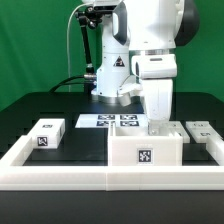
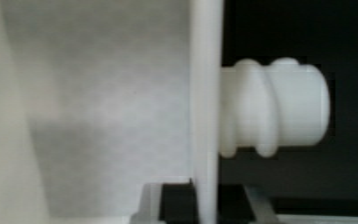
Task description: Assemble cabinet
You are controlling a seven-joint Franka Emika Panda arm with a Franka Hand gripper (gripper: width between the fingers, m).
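Matte white boxy cabinet [image 1: 146, 150], square black-and-white tag on front, black desk [image 1: 40, 105], end effector [image 2: 204, 200] pinching cabinet's thin wall.

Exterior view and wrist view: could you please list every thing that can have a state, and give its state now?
gripper: low at the large box, straddling a thin white panel; clamped on it.
large box: upright, tag facing the exterior view.
thin white panel: between the fingers, edge-on.
ribbed knob: against one side of the panel.
small block: loose, apart, unheld.
right blocks: loose, unheld.
marker board: flat.
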